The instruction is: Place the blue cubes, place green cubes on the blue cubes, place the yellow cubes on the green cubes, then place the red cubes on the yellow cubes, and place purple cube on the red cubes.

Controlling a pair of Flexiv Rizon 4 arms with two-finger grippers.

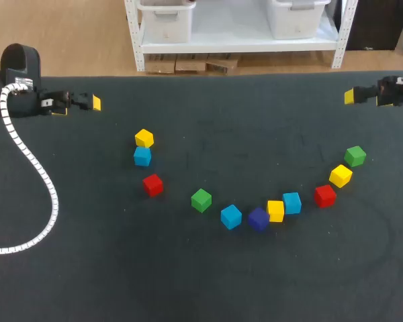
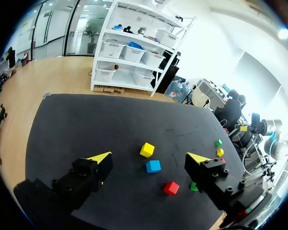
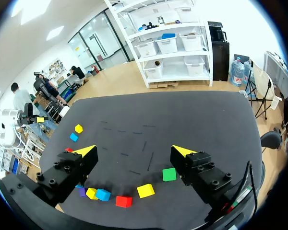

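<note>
- L gripper: far left, wide open, empty.
- R gripper: far right, wide open, empty.
- Blue cube A: near-right of L gripper, L arm closer; yellow cube just beside, far side.
- Blue cube B, blue cube C: mid arc.
- Cubes: matte, square-edged, look rigid; table dark, felt-like.

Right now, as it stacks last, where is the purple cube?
In the head view, the purple cube lies right of centre, between a blue cube and a yellow cube.
</note>
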